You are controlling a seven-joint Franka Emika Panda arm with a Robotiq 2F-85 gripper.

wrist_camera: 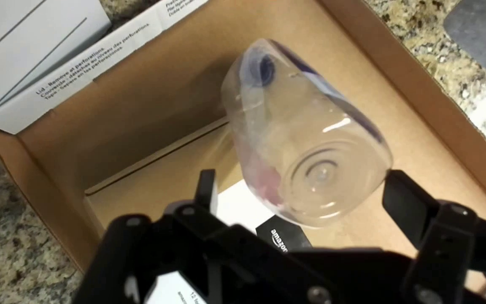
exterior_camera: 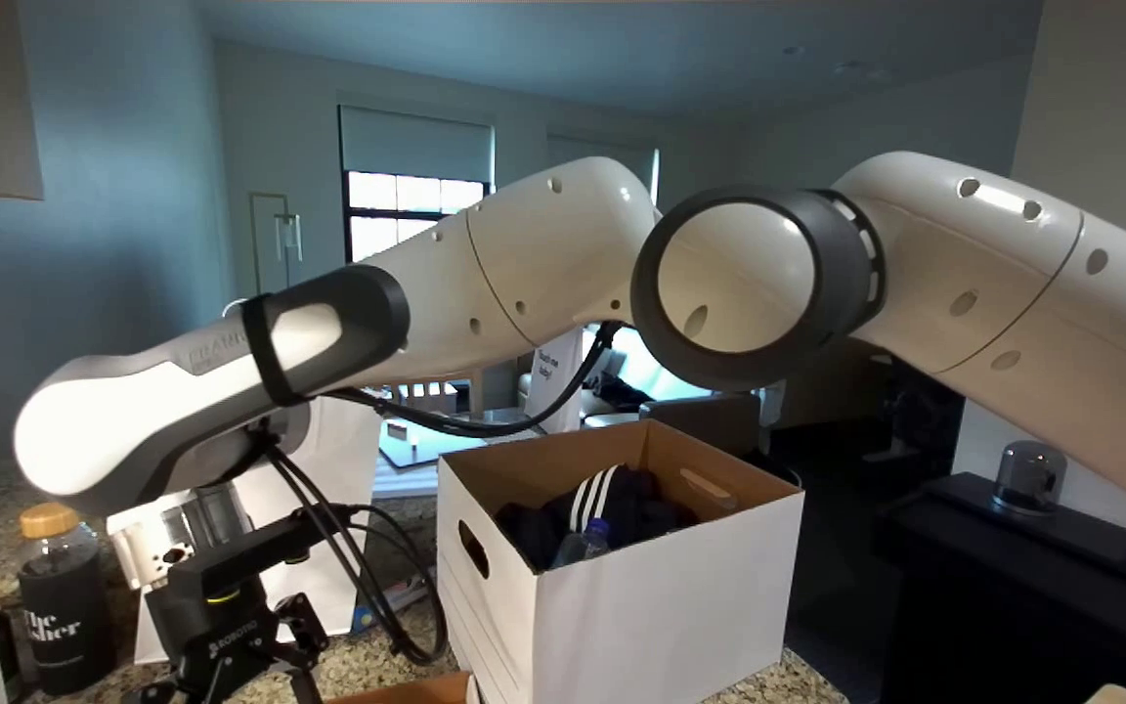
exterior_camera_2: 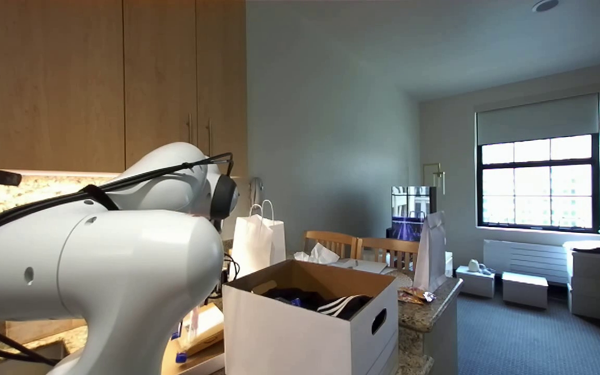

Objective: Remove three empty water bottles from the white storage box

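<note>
Wrist view: your gripper (wrist_camera: 304, 190) is standing with jaws wide, black pads (wrist_camera: 407, 207) well apart. A clear water bottle (wrist_camera: 310, 139) is showing between them, base toward the camera, over the brown cardboard tray (wrist_camera: 395, 59). You're seeing a gap at one pad; at the opposite one, bottle and pad are meeting in view, so you can't tell contact. An amazon-printed pack (wrist_camera: 284, 235) is lying in the tray.

In an exterior view, the white storage box (exterior_camera: 661, 626) is standing on the granite tabletop (exterior_camera: 790, 684). A blue-capped bottle (exterior_camera: 578, 548) is leaning inside it, beside dark striped clothing (exterior_camera: 656, 501). Your gripper is hanging beside the box, lower end cut off by the view's edge.

In an exterior view, the arm (exterior_camera_2: 144, 265) is covering part of the tray. Two blue caps (exterior_camera_2: 181, 358) are showing there, beside the box; bodies too unclear to make out.
</note>
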